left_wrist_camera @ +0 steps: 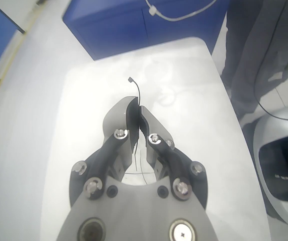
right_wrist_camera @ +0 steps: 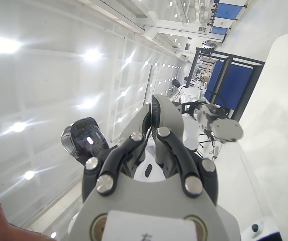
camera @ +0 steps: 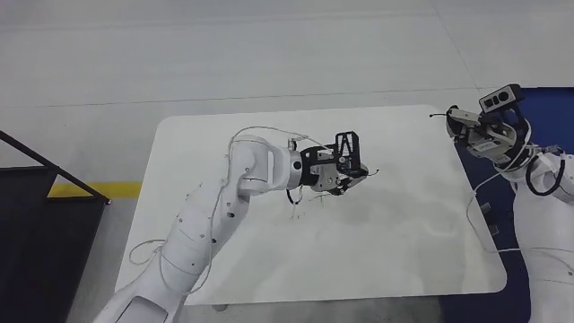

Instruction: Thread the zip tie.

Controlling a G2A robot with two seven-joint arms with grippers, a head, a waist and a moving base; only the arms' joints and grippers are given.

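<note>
1. Zip tie (left_wrist_camera: 136, 90): thin black flexible plastic strap, clamped in the left pincer (left_wrist_camera: 138, 104) above the middle of the table (left_wrist_camera: 189, 81).
2. Long axis runs along the pincer's fingers; square head projects past the tips, tail trails behind.
3. Right pincer (right_wrist_camera: 152, 105): ribbed pads pressed together, raised beyond the table's right edge, well apart; contents indeterminate.

The left gripper (left_wrist_camera: 138, 105) hangs over the middle of the table (camera: 404, 233), with the zip tie (left_wrist_camera: 136, 90) pinched between its fingers, one end poking past the tips. The right gripper (camera: 453, 118) is by the table's far right corner.
</note>
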